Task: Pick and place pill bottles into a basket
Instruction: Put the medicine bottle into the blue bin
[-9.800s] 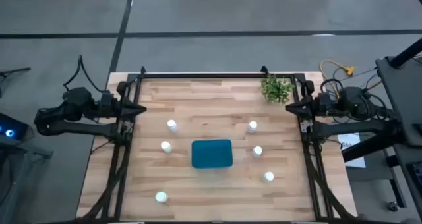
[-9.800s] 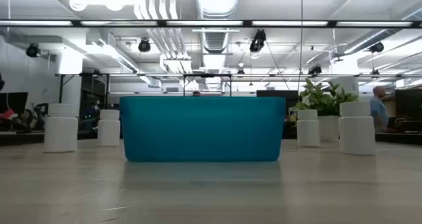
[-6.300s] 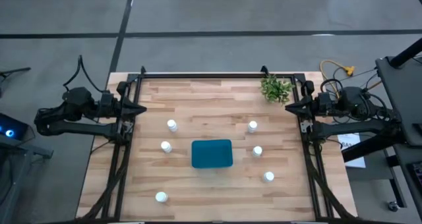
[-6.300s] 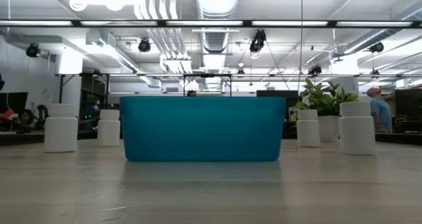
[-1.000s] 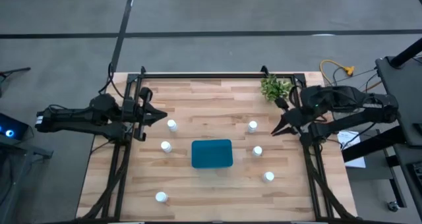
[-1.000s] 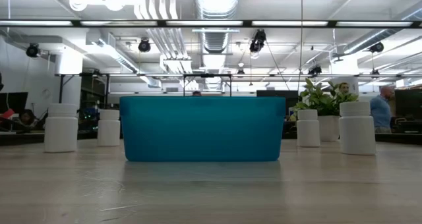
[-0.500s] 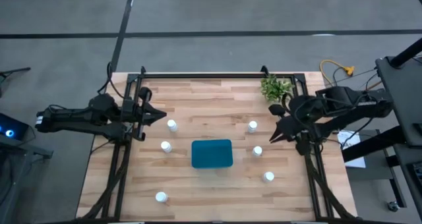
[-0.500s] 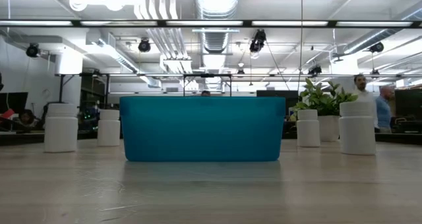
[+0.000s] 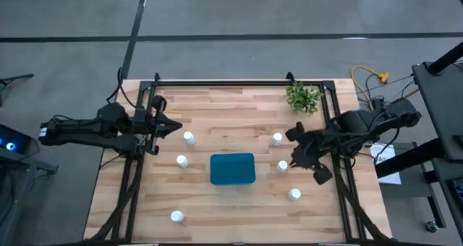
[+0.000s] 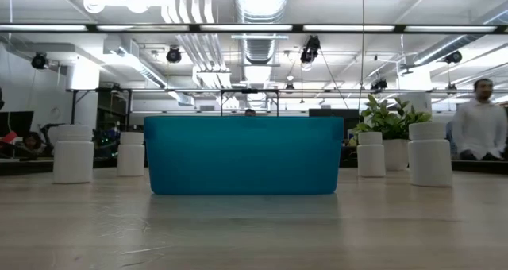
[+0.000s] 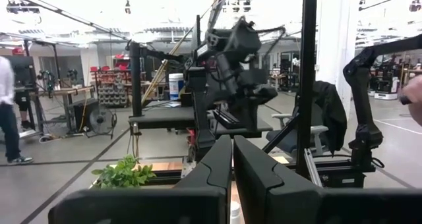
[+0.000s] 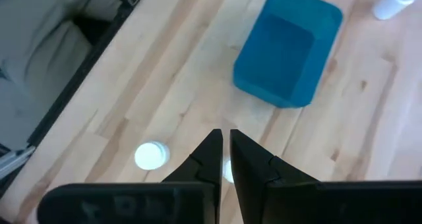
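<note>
Around basket: basket (image 9: 232, 168) sits mid-surface (image 9: 231, 108), nothing visible inside it; six bottles stand loose about it, none in it yet.
Bottles left of basket: one (image 9: 189, 137) up and away, one (image 9: 182, 161) just beside, one (image 9: 176, 216) well apart towards the near edge.
Bottles right of basket: one (image 9: 277, 138) up and away, one (image 9: 283, 166) near, one (image 9: 294, 194) lower down.
Right tool: right tool (image 9: 294, 162) hangs over the near right bottle, fingers pressed together, holding nothing.
Left tool: left tool (image 9: 173, 128) waits near the upper-left bottle, likewise clenched and empty.
Handling: I'd judge them light, stiff plastic, smooth and tippy.
Hold: fingers must part first, then take the body below the cap, squarely across.
Plant: plant (image 9: 303, 98) stands far from basket, at the back corner.
</note>
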